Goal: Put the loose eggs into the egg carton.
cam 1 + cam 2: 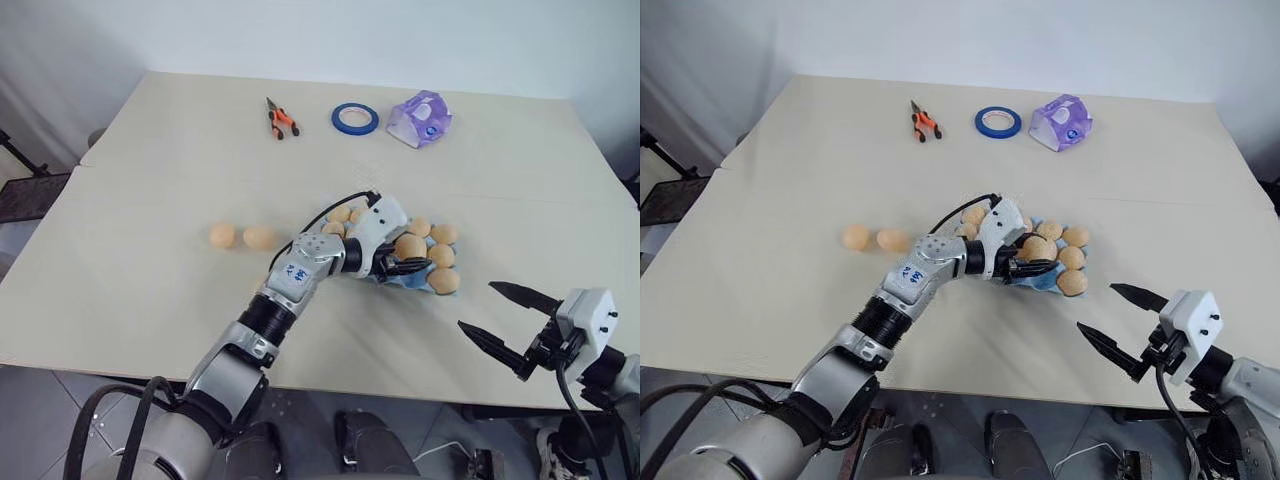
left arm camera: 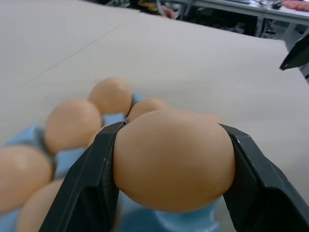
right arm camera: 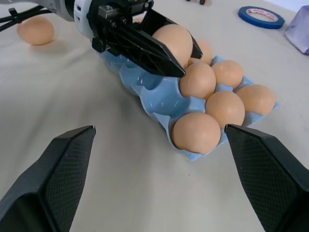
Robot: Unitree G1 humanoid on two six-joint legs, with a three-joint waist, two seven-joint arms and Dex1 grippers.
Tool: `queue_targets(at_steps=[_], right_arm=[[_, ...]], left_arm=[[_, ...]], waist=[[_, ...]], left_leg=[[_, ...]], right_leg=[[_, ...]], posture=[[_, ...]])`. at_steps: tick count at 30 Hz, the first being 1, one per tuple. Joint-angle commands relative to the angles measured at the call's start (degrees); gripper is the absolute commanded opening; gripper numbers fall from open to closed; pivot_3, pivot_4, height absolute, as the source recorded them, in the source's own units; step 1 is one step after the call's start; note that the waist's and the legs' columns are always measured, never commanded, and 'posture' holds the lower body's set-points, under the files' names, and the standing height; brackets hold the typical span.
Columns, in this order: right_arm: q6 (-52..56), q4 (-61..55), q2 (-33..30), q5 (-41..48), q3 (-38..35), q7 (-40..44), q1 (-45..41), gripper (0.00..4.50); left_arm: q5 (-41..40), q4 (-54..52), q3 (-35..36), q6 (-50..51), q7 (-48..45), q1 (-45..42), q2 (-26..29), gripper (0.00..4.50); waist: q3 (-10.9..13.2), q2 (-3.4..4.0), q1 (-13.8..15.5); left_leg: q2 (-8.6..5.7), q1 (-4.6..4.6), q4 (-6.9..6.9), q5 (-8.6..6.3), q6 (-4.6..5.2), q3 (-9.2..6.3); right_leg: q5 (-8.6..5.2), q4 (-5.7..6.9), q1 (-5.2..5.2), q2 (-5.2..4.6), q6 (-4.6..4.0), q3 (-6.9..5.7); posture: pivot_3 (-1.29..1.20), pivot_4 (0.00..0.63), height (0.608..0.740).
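Left eye view: left fingers (image 1: 404,262) clamping an egg (image 1: 409,246) over the egg carton (image 3: 159,94), right fingers (image 1: 506,320) wide, pliers (image 1: 281,118) and tape ring (image 1: 355,118) well beyond.

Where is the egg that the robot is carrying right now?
The egg sits clamped in the left gripper, above the blue egg carton near the table's middle, beside eggs already in cups.
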Motion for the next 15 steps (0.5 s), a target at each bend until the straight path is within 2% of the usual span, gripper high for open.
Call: queue_targets(at_steps=[1,3,9,15], right_arm=[[-1.5,-2.4,0.5,0.3,-2.0,-0.7,0.7,4.5],[-1.6,-2.5,0.5,0.3,-1.9,-0.9,0.8,4.5],[-1.8,-1.8,0.1,0.3,-1.4,-1.1,0.1,4.5],[-1.5,-0.8,-0.6,0.3,-0.9,-0.4,-1.3,4.5]], left_arm=[[0.5,1.1,1.0,-2.4,-1.0,-2.5,-1.6,2.45],[0.2,1.9,1.1,-2.2,-2.2,-2.8,-2.1,2.45],[1.8,2.2,1.2,-2.1,-1.8,-2.6,-2.8,4.35],[2.0,-2.8,1.8,-0.6,-1.4,-0.5,-1.3,4.43]], waist=[[0.0,0.0,-0.1],[0.0,0.0,-0.1],[0.0,0.0,-0.1],[0.0,0.0,-0.1]], left_leg=[[-0.01,0.0,0.01,0.0,0.0,0.0],[-0.01,0.0,0.03,-0.01,0.03,0.0],[-0.02,0.0,0.01,-0.02,0.06,0.0],[-0.02,0.0,0.03,-0.02,0.05,0.0]], right_leg=[[0.0,0.0,0.0,0.0,0.0,0.0],[0.0,0.0,0.01,-0.01,0.0,0.01],[0.0,0.0,0.01,-0.01,0.0,0.01],[0.0,0.02,0.01,-0.01,0.01,0.0]], posture=[[0.0,0.15,0.74],[0.0,0.15,0.74],[0.0,0.15,0.74],[0.0,0.15,0.74]])
